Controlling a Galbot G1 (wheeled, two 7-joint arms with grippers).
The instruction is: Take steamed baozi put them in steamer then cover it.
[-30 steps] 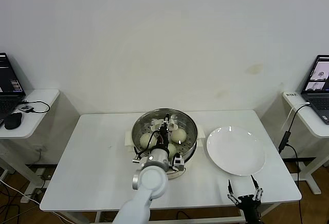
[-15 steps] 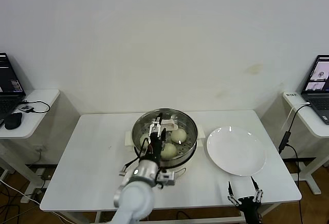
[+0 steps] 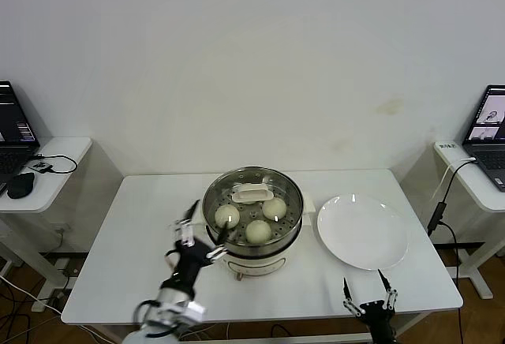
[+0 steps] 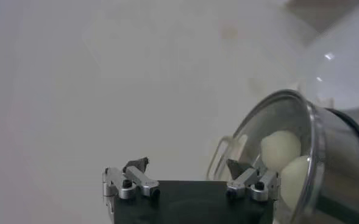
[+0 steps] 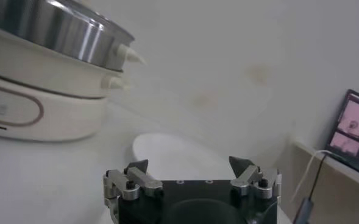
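Note:
The steamer point(image 3: 237, 265) stands mid-table, a shiny steel pot on a white base. The clear glass cover point(image 3: 288, 190) lies on it, its cream handle point(image 3: 252, 194) near the far side. Through the glass I see three baozi point(image 3: 258, 231) on the perforated tray. My left gripper point(image 3: 201, 238) hangs open and empty just off the pot's front-left side, apart from the cover. In the left wrist view the open gripper point(image 4: 188, 167) faces the covered steamer point(image 4: 325, 140), with baozi point(image 4: 281, 148) showing inside. My right gripper point(image 3: 364, 289) waits open at the table's front edge, also seen in its wrist view point(image 5: 191, 165).
A flat white plate point(image 3: 361, 231) lies right of the steamer, in front of the right gripper point(image 5: 173, 152). Side desks with laptops point(image 3: 493, 127) stand at both sides. The steamer's base point(image 5: 39, 103) sits to one side in the right wrist view.
The left gripper opened, let go of the cover's handle and drew back from above the pot to its front-left. The cover stays on the steamer. The right arm barely moved.

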